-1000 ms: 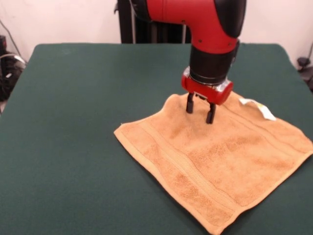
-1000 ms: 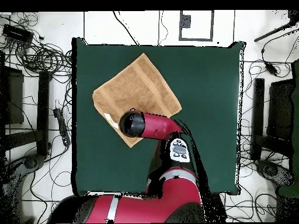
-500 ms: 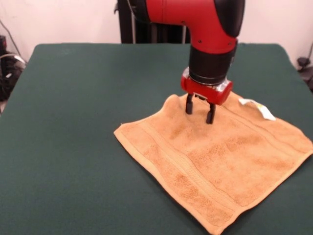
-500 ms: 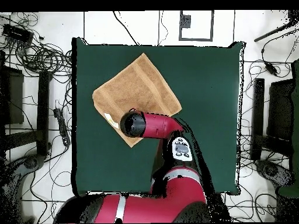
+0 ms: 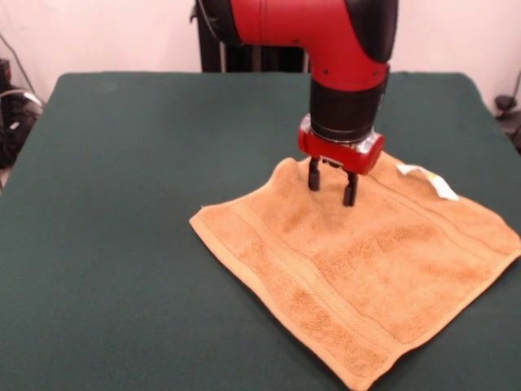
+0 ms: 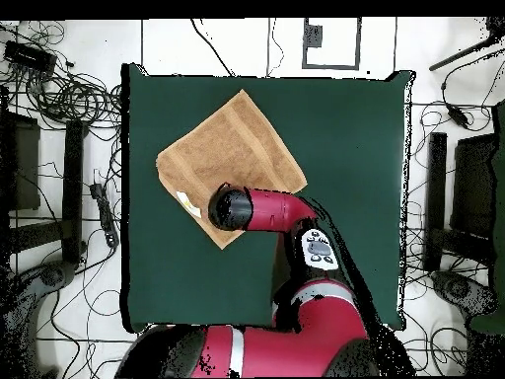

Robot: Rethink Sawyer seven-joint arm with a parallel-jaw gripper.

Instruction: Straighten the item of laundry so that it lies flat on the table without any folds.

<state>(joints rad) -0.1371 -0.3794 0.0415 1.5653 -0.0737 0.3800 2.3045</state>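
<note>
The golden-orange towel [image 5: 358, 269] lies spread on the dark green tabletop [image 5: 122, 204], turned so its corners point like a diamond. In the front view it sits toward the right and near part of the cloth, with its nearest corner reaching the picture's lower edge and its right corner close to the right edge. Woven border bands run along two opposite sides. A small white tag loop [image 5: 429, 180] sticks out from the far right edge and rests partly on the green cloth. Most of the towel looks flat, though the far corner shows a slight rise just left of the pincer.

The red and black arm [image 5: 338, 49] comes down from above, and its pincer [image 5: 329, 180] hangs over the towel's far corner. Its two dark fingers [image 5: 313, 174] point straight down and stand spread, with a clear gap between them and nothing held. Their tips are at or just above the terry surface (whether they actually press into it cannot be told from this angle).

From overhead, the towel [image 6: 222, 148] sits in the upper left part of the tabletop [image 6: 345, 148], its right corner reaching a little into the right half. The arm [image 6: 271, 209] reaches in from the bottom, and its wrist covers the towel's lower corner, hiding the pincer there. The tag [image 6: 184, 200] peeks out just left of the wrist
</note>
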